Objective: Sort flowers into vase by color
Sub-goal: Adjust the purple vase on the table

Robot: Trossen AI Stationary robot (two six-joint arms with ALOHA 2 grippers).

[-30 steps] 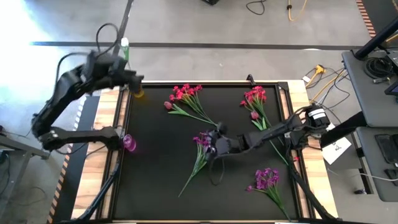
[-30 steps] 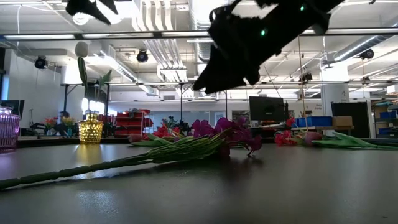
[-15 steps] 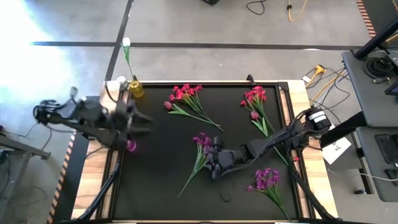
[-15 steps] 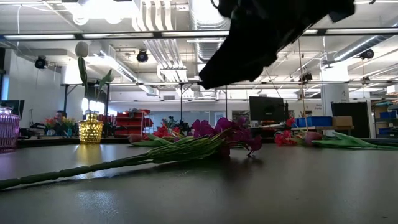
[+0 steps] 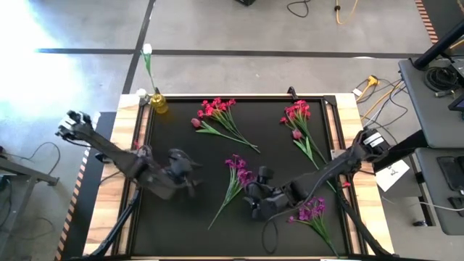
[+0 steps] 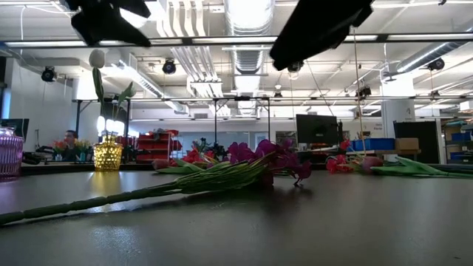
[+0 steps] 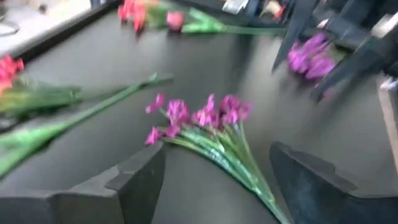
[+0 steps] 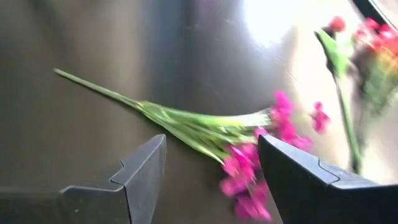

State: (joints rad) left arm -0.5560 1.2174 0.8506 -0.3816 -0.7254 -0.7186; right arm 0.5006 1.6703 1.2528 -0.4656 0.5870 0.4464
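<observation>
Down at the near edge of the dark worktop (image 5: 181, 232), a purple bunch (image 5: 310, 209) lies alone toward the right side. Just beyond it, the right gripper (image 5: 259, 203) hangs low over the mat, fingers (image 8: 146, 171) spread apart with nothing between them; its wrist view looks straight at the middle purple bunch (image 5: 233, 177), stem stretched flat on the surface. Across from it, the left gripper (image 5: 187, 172) hovers on the other side of that same bunch, its fingers (image 7: 140, 180) also wide apart and empty, the purple blooms framed between them but farther off, untouched. From table height the bunch lies flat, long stem pointing toward the near left, with both dark arms up above it.

Farther back now: a red-pink bunch (image 5: 217, 112) with a pink bud (image 5: 196, 122) beside it lies toward the far middle, and a second red-pink bunch (image 5: 298, 116) rests near the far right. At the far left corner stands a yellow vase (image 5: 159, 105), already holding a white tulip (image 5: 147, 49) upright on its thin stem. A purple glass vase (image 6: 9, 153) sits at the left edge in the low view.
</observation>
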